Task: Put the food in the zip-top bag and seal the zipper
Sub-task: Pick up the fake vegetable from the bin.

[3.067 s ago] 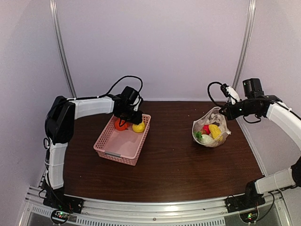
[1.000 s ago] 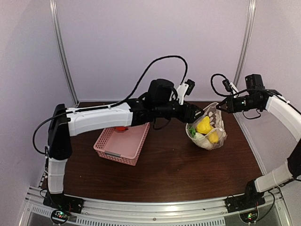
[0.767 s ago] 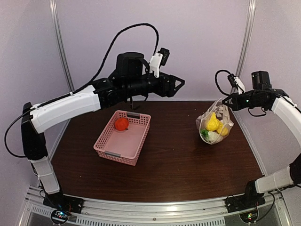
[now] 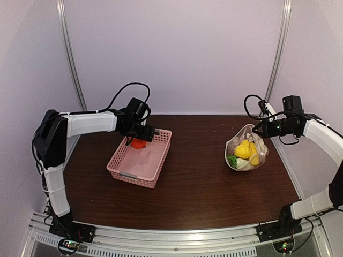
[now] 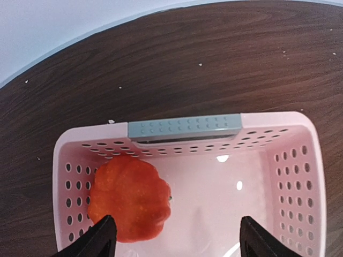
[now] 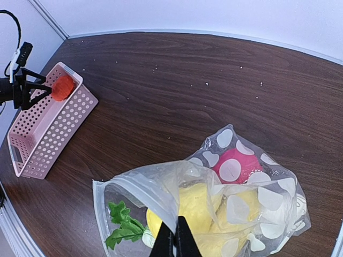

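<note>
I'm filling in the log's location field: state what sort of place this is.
Probably a robotics test booth, not a kitchen: plain pale walls with metal rails box in the table, and a plastic toy pumpkin lies in a pink basket.

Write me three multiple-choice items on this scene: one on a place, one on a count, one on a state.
1. Where is the orange toy?
A) in the pink basket
B) on the bare table
C) held in a gripper

2. How many toys lie in the pink basket?
A) none
B) one
C) three

3. What is the right gripper doing?
A) hanging open
B) shut on the pink basket
C) shut on the edge of the zip-top bag

Answers:
1 A, the left wrist view shows it lying against the basket's perforated wall.
2 B, only the orange toy is inside.
3 C, its fingers pinch the bag's rim in the right wrist view.
</note>
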`<action>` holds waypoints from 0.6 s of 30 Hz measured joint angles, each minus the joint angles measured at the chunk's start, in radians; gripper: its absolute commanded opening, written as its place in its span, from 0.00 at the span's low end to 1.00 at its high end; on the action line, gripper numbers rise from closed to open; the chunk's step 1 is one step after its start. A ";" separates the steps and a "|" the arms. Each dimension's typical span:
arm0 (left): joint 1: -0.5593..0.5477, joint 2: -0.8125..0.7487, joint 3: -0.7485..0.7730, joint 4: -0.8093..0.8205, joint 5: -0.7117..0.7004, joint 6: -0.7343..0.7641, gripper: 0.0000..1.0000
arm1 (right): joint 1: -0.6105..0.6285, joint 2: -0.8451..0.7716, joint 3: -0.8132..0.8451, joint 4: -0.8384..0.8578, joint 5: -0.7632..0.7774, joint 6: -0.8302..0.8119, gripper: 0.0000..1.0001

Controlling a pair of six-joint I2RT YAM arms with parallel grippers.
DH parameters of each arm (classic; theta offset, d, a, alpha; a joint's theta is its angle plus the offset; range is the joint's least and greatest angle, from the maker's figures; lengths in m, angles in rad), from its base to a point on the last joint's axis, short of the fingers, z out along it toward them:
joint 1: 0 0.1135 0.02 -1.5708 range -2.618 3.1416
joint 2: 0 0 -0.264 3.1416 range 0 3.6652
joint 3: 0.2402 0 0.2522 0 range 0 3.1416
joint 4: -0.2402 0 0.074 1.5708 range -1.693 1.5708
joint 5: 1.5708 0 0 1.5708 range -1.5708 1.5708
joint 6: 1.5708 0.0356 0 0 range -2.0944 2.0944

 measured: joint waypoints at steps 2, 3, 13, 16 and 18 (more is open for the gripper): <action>0.011 0.042 0.029 -0.013 -0.013 0.022 0.81 | 0.000 -0.011 -0.006 0.003 0.000 0.000 0.00; 0.014 0.058 0.041 -0.027 -0.024 0.034 0.80 | 0.000 -0.016 -0.006 0.005 0.000 0.000 0.00; 0.017 0.128 0.171 -0.116 -0.118 0.161 0.77 | 0.000 -0.043 -0.020 0.019 0.000 0.002 0.00; 0.016 0.167 0.211 -0.142 -0.135 0.197 0.78 | 0.000 -0.043 -0.020 0.020 0.000 0.003 0.00; 0.016 0.194 0.228 -0.161 -0.145 0.217 0.78 | 0.000 -0.043 -0.020 0.023 0.000 0.003 0.00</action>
